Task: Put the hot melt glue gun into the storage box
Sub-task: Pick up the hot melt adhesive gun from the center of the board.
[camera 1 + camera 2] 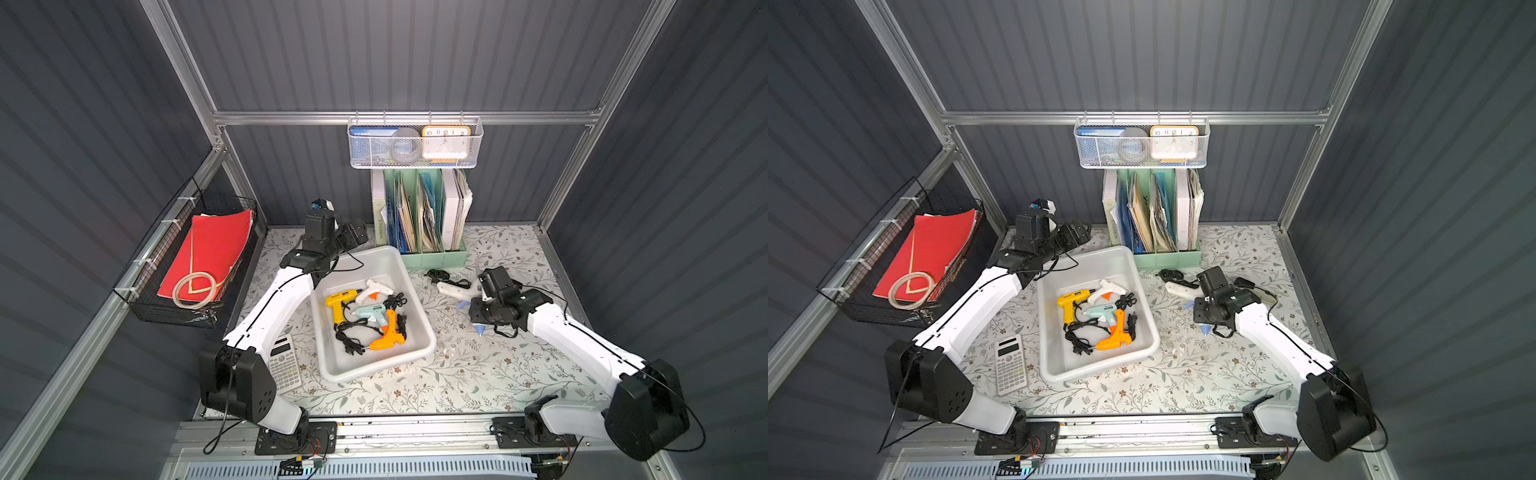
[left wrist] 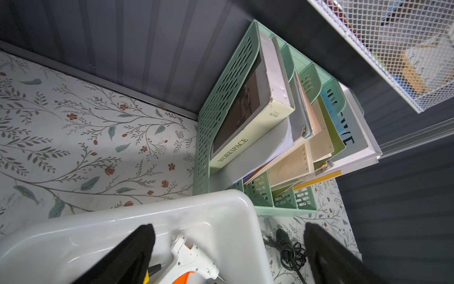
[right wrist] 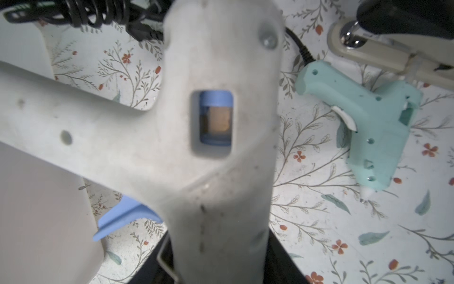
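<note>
The off-white, pistol-shaped plastic hot melt glue gun [image 1: 451,289] sits low over the flower-patterned bench [image 1: 457,374], just right of the large shallow white plastic storage box [image 1: 345,361] and outside it. The right gripper [image 1: 482,301] stands directly above it. In the right wrist view the gun's barrel fills the middle and runs down between the black fingers, which look clamped on it; whether it has left the bench cannot be told. In both top views the barrel runs roughly near to far, the handle points left toward the box, and the coiled black cord [image 1: 436,274] lies just beyond the handle on the far side. The box therefore lies straight left of the fingers, and the right arm is plainly the nearer one. The move ahead is likely a lift and a short carry leftward over the box's right rim, cord trailing. The left gripper [image 2: 228,228] hovers over the box's far left corner, its fingers spread wide and empty. Four glue guns already lie in the box. A mint-green glue gun [image 3: 356,135] lies on the bench beside the held one.
</note>
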Available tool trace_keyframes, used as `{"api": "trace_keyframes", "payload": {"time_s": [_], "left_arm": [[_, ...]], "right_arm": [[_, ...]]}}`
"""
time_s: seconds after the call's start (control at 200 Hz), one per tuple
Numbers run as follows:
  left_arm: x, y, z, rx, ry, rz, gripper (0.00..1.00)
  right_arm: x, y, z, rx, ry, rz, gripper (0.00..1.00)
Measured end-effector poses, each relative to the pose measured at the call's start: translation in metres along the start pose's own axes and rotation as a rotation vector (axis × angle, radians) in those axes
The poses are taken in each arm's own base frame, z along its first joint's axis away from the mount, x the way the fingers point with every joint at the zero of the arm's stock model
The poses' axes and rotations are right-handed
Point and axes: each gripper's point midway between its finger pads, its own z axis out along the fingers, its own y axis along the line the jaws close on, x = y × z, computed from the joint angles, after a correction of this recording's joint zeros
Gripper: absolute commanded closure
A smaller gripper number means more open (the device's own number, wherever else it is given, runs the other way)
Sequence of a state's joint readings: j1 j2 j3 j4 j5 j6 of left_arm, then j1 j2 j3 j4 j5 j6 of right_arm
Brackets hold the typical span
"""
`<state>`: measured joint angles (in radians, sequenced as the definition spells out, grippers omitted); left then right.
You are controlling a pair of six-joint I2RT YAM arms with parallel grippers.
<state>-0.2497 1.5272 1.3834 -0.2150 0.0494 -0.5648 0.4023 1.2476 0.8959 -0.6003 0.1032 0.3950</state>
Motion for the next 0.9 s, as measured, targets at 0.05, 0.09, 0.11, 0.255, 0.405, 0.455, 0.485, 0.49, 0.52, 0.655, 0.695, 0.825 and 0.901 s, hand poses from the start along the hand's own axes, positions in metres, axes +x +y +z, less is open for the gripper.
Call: {"api": "trace_keyframes", "payload": {"time_s": [0.05, 0.09, 0.11, 0.255, 0.405, 0.455, 0.485, 0.49, 0.52, 0.655, 0.695, 0.825, 0.901], "left_arm": [[0.001, -0.005, 0.001, 0.029, 0.010, 0.002, 0.00], [0.003, -0.010, 0.002, 0.056, 0.023, 0.008, 0.00], [0.004, -0.013, 0.002, 0.071, 0.032, 0.011, 0.00], [0.003, -0.045, 0.019, 0.220, 0.093, 0.065, 0.00], [0.022, -0.084, 0.040, 0.409, 0.214, 0.145, 0.00], [0.035, -0.101, 0.048, 0.462, 0.264, 0.196, 0.00], [0.045, -0.113, 0.052, 0.491, 0.296, 0.231, 0.00], [0.046, -0.115, 0.052, 0.495, 0.300, 0.235, 0.00], [0.057, -0.128, 0.055, 0.526, 0.332, 0.275, 0.00], [0.105, -0.180, 0.050, 0.673, 0.454, 0.424, 0.00], [0.116, -0.189, 0.045, 0.707, 0.484, 0.450, 0.00], [0.125, -0.195, 0.030, 0.766, 0.529, 0.509, 0.00], [0.124, -0.195, 0.025, 0.790, 0.531, 0.544, 0.00]], "right_arm": [[-0.003, 0.001, -0.007, -0.015, -0.038, -0.009, 1.00], [-0.004, 0.001, -0.013, -0.025, -0.063, -0.014, 1.00], [-0.005, 0.001, -0.015, -0.029, -0.076, -0.016, 1.00], [-0.014, 0.002, -0.032, -0.051, -0.162, -0.031, 1.00], [-0.029, 0.006, -0.052, -0.090, -0.271, -0.066, 1.00], [-0.035, 0.009, -0.061, -0.105, -0.315, -0.084, 1.00], [-0.039, 0.010, -0.065, -0.113, -0.341, -0.097, 1.00], [-0.039, 0.010, -0.066, -0.114, -0.344, -0.098, 1.00], [-0.043, 0.012, -0.070, -0.122, -0.370, -0.112, 1.00], [-0.056, 0.019, -0.085, -0.144, -0.469, -0.185, 1.00], [-0.059, 0.021, -0.088, -0.145, -0.487, -0.206, 1.00], [-0.065, 0.025, -0.091, -0.142, -0.522, -0.273, 1.00], [-0.065, 0.027, -0.091, -0.137, -0.525, -0.306, 1.00]]}}
